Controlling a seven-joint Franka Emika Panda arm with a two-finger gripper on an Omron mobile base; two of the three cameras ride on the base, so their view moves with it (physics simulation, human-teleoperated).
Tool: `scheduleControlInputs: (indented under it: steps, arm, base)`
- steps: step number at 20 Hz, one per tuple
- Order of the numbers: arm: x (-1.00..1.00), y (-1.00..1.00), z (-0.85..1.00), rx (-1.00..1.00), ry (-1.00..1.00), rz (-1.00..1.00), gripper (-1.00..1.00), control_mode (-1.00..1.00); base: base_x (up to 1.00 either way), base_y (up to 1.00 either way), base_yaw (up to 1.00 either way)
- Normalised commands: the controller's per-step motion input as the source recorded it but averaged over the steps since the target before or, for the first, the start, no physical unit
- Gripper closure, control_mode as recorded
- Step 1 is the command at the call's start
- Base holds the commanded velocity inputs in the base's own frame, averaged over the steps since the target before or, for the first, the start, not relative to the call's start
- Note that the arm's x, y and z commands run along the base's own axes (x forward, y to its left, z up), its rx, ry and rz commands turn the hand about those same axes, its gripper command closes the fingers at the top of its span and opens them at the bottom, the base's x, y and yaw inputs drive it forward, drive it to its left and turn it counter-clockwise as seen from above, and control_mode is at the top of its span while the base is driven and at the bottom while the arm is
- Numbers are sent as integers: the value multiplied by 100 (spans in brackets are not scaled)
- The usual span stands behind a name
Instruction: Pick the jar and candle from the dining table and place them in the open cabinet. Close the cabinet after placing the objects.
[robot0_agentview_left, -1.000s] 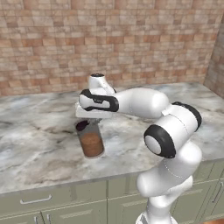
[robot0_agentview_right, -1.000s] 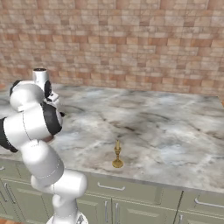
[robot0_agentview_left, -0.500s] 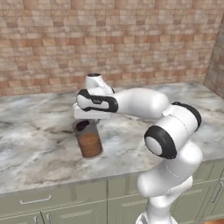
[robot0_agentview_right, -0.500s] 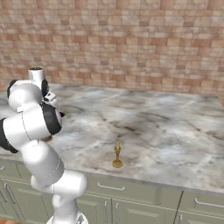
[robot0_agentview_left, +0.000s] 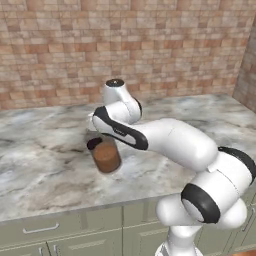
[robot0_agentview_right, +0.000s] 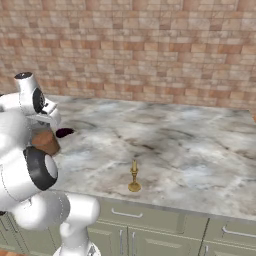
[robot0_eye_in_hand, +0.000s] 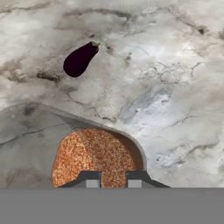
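Note:
The jar (robot0_agentview_left: 106, 156) of brown powder sits under my hand on the marbled dining table (robot0_agentview_left: 40, 170) and leans to one side. My gripper (robot0_agentview_left: 98, 139) holds its top edge. In the hand view the gripper (robot0_eye_in_hand: 113, 180) has its two fingertips (robot0_eye_in_hand: 91, 179) close together over the jar (robot0_eye_in_hand: 94, 155), shut on its rim. From the right base view, the jar (robot0_agentview_right: 46, 142) is partly hidden by my arm. The small gold candle (robot0_agentview_right: 133, 176) stands upright near the table's front edge, well to the right of the jar. The cabinet is out of view.
A dark oval blob (robot0_eye_in_hand: 79, 59) lies on the table just beyond the jar, also seen as a dark blob (robot0_agentview_right: 64, 132) in the right base view. A brick wall (robot0_agentview_left: 150, 45) backs the table. Sage-green drawers (robot0_agentview_right: 150, 225) run under the front edge.
The jaws have closed on the jar's rim. The jar, upright a second ago, now leans. The hand has shifted slightly left; the candle has not moved.

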Motion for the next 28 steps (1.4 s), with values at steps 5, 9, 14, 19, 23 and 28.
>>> scheduleControlInputs:
  steps: [5,9,14,19,23,28]
  arm:
    - [-81,-66,74,2,-20,-12,100,-100]
    - [-62,-79,89,7,-3,-8,100,-100]
    - [-39,-58,96,5,-1,0,100,-100]
    - [-34,-51,53,3,-5,0,100,-100]
    - [-26,-45,13,0,-3,-8,100,-100]
    - [-29,-60,-9,0,-4,-13,100,-100]
  base:
    - [0,0,0]
    - [0,0,0]
    - [0,0,0]
    - [0,0,0]
    - [0,0,0]
    - [0,0,0]
